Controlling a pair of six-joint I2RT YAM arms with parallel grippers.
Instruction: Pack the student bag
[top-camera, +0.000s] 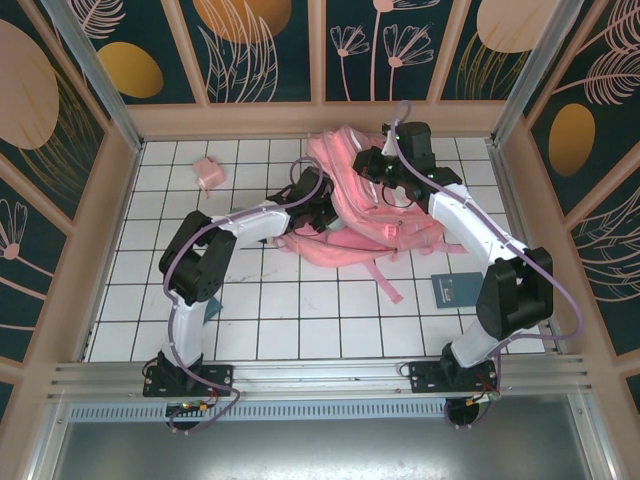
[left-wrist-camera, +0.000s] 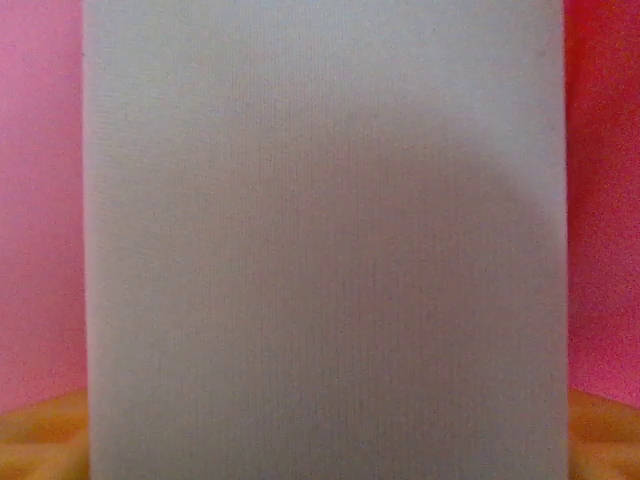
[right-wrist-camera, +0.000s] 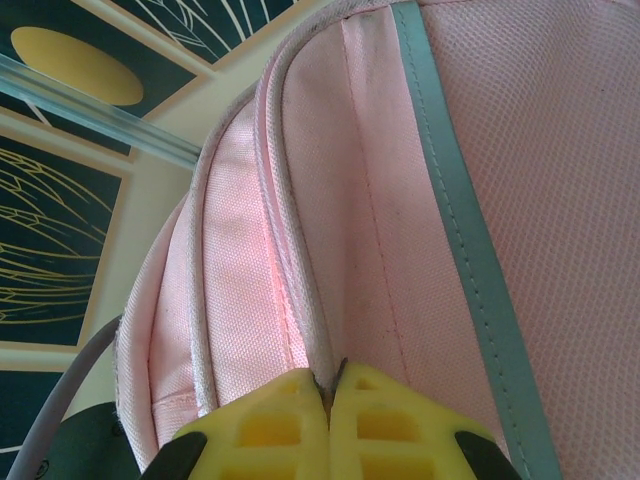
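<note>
The student bag (top-camera: 352, 158), a large pink backpack, lies at the back middle of the tiled table, straps trailing toward me. My left arm reaches into its opening from the left. In the left wrist view a flat pale grey slab (left-wrist-camera: 320, 200) stands between pink bag walls (left-wrist-camera: 40, 200). My left gripper (left-wrist-camera: 320, 445) is open, its yellow fingers (left-wrist-camera: 40, 440) wide apart on either side of the slab; contact cannot be told. My right gripper (right-wrist-camera: 330, 385) is shut on a fold of the bag's pink rim (right-wrist-camera: 300, 300), by a grey-green strip (right-wrist-camera: 470, 230), holding it up at the bag's top (top-camera: 378, 165).
A small pink box (top-camera: 209, 172) sits at the back left. A dark blue booklet (top-camera: 452, 290) lies on the tiles right of the bag's straps (top-camera: 385, 280). Wooden-framed walls (top-camera: 120, 190) close in the table on three sides.
</note>
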